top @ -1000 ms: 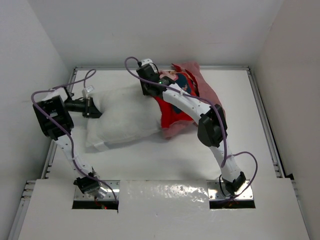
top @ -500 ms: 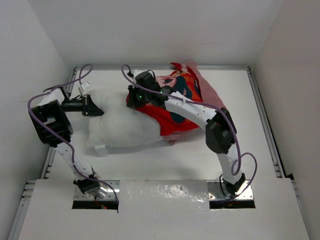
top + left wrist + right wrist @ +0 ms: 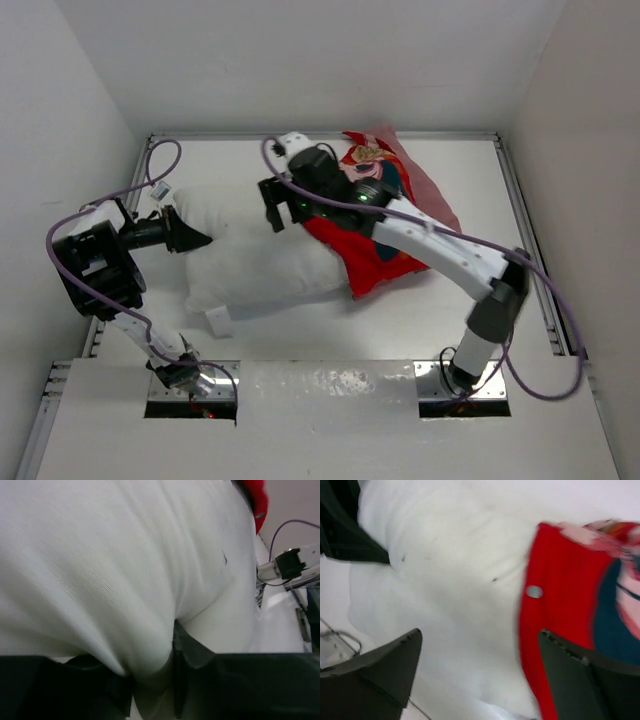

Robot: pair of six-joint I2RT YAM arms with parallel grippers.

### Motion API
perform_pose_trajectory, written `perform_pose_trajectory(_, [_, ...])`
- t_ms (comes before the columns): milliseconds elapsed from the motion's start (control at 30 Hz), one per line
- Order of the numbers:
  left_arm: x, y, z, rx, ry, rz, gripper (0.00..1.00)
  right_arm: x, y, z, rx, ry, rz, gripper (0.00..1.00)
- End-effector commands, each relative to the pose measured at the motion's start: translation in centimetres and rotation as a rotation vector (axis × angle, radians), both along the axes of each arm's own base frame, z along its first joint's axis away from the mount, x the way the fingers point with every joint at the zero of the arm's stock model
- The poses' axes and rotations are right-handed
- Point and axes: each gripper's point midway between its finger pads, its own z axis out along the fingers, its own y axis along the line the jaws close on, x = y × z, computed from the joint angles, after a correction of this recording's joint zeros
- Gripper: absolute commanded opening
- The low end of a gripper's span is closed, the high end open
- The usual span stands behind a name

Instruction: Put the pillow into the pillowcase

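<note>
Left gripper is at the pillow's left end, and the wrist view confirms it: the two dark fingers are clamped on a bunched fold of white fabric, which bulges out above them. That is a real pinch on the pillow.

Over on the other side, the right gripper hangs above the pillow's far edge with its jaws spread wide and nothing between them. From its own camera, one finger sits over bare white stuffing and the other over the red hem of the pillowcase, where a small silver snap shows.

The pillow lies across the left-centre of the worktop, long side running left to right. Its right end meets the pillowcase mouth, with the red fabric lapping over it. The rest of the case is crumpled toward the far edge, right of centre, pink lining showing on its right side.

The worktop is plain white, closed in by white walls at the left, the far side and the right, with a metal rail along the right edge.
</note>
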Motion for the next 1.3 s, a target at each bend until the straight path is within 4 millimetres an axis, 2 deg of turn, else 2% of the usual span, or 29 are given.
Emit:
perform_pose_trajectory(0, [1.2,-0.4,2.6,0.036,-0.245,-0.022,0.30,-1.3,-8.3,0.9,-0.106,-0.061,-0.219,0.92])
perform_pose_trajectory(33, [1.3,-0.2,2.2,0.065,-0.247,-0.036,0.32,-2.0,-10.2,1.5,-0.088,-0.066,-0.272,0.49])
perform_pose_trajectory(67, [1.6,0.1,2.4,0.082,-0.255,-0.038,0.32,-2.2,-12.0,0.3,-0.082,-0.045,-0.381,0.28])
perform_pose_trajectory(100, [1.8,0.5,1.8,0.090,-0.189,-0.032,0.31,-3.1,-14.8,-1.8,-0.117,-0.003,-0.448,0.23])
perform_pose_trajectory(133, [2.2,0.8,1.4,0.107,-0.142,-0.020,0.31,-3.5,-16.1,-2.6,-0.113,0.025,-0.498,0.30])
perform_pose_trajectory(167, [2.8,1.4,0.8,0.133,-0.085,0.004,0.30,-4.1,-17.5,-3.9,-0.097,0.081,-0.580,0.43])
perform_pose_trajectory(200, [5.0,2.3,0.4,0.245,-0.151,0.033,0.30,-4.8,-19.3,-5.9,-0.133,0.107,-0.629,0.51])
perform_pose_trajectory(233, [5.2,3.6,-1.1,0.344,0.019,0.143,0.29,-5.0,-20.7,-5.8,-0.119,0.104,-0.673,0.55])
perform_pose_trajectory(267, [5.4,4.0,-1.7,0.421,0.017,0.180,0.29,-5.2,-21.7,-6.5,-0.115,0.110,-0.725,0.60])
perform_pose_trajectory(333, [6.3,4.6,-1.0,0.541,0.002,0.225,0.30,-5.7,-24.5,-7.9,-0.167,0.105,-0.807,0.58])
perform_pose_trajectory(467, [7.8,4.3,1.3,0.529,0.007,0.228,0.34,-6.6,-26.4,-9.1,-0.134,0.145,-0.890,0.44])
perform_pose_trajectory(567, [8.2,3.5,2.0,0.602,-0.019,0.205,0.36,-6.5,-25.0,-11.2,-0.066,0.184,-0.844,0.45])
perform_pose_trajectory(600, [7.9,2.6,1.6,0.602,0.001,0.174,0.36,-6.1,-24.4,-12.3,-0.057,0.201,-0.820,0.58])
perform_pose_trajectory(633, [7.8,2.3,1.5,0.602,0.004,0.159,0.36,-5.3,-24.4,-13.3,-0.044,0.219,-0.821,0.62])
perform_pose_trajectory(667, [7.4,1.8,0.9,0.594,0.022,0.144,0.36,-4.0,-22.6,-13.6,0.031,0.237,-0.774,0.62])
perform_pose_trajectory(700, [7.2,1.1,0.5,0.591,0.030,0.125,0.36,-2.7,-21.8,-15.2,0.026,0.274,-0.759,0.62])
perform_pose_trajectory(733, [6.6,0.8,-0.1,0.589,0.049,0.113,0.35,-1.0,-21.6,-15.3,0.055,0.287,-0.767,0.59])
perform_pose_trajectory(767, [6.2,0.4,-0.4,0.586,0.061,0.102,0.35,2.0,-19.5,-12.6,0.126,0.248,-0.718,0.56])
perform_pose_trajectory(800, [5.9,0.1,-0.5,0.584,0.065,0.090,0.35,3.9,-18.6,-11.4,0.135,0.221,-0.697,0.55])
perform_pose_trajectory(833, [5.4,-0.2,-0.9,0.583,0.068,0.073,0.35,5.8,-17.8,-12.8,0.081,0.224,-0.686,0.56])
perform_pose_trajectory(867, [5.1,-0.3,-0.9,0.587,0.068,0.065,0.35,9.1,-15.7,-8.4,0.114,0.140,-0.626,0.56])
perform_pose_trajectory(900, [4.5,-0.5,-1.1,0.585,0.068,0.039,0.35,10.9,-14.2,-10.2,0.064,0.163,-0.594,0.59])
perform_pose_trajectory(933, [4.1,-0.7,-1.2,0.581,0.067,0.020,0.35,11.6,-13.6,-10.3,0.017,0.179,-0.561,0.59])
perform_pose_trajectory(967, [3.1,-1.2,-1.1,0.577,0.058,-0.029,0.36,14.0,-10.9,-5.8,0.109,0.136,-0.503,0.59])
perform_pose_trajectory(1000, [2.4,-1.6,-1.2,0.578,0.050,-0.067,0.36,14.7,-9.9,-5.6,0.112,0.142,-0.479,0.58])
perform_pose_trajectory(1033, [1.6,-1.9,-1.3,0.584,0.041,-0.107,0.37,15.3,-9.2,-6.8,0.094,0.167,-0.464,0.58])
perform_pose_trajectory(1067, [-0.3,-2.8,-1.2,0.581,0.063,-0.183,0.38,15.2,-9.0,-6.1,0.096,0.173,-0.455,0.57])
perform_pose_trajectory(1133, [-2.3,-3.1,-1.2,0.632,0.003,-0.318,0.42,14.2,-10.0,-6.9,0.068,0.164,-0.451,0.58])
perform_pose_trajectory(1267, [-0.7,-1.5,0.7,0.754,-0.113,-0.355,0.52,13.0,-12.2,-6.4,0.014,0.088,-0.416,0.68])
